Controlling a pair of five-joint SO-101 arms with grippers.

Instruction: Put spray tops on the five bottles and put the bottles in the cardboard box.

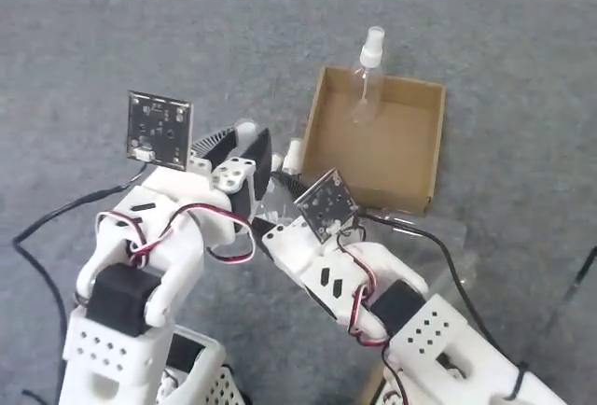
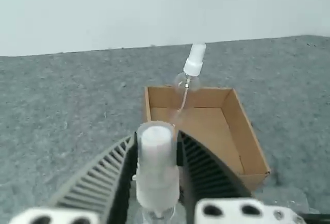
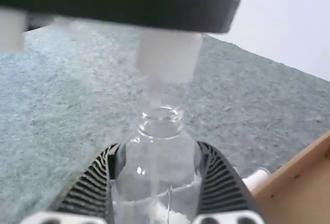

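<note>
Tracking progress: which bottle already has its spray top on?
The bottle in the cardboard box, white sprayer fitted; the held bottle in the right gripper has an open neck.

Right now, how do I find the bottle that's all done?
Find the brown cardboard box on the grey mat. Inside, by its far wall, stands a clear spray bottle. It wears a white spray top, while the open bottle in the right gripper has a bare neck.
</note>
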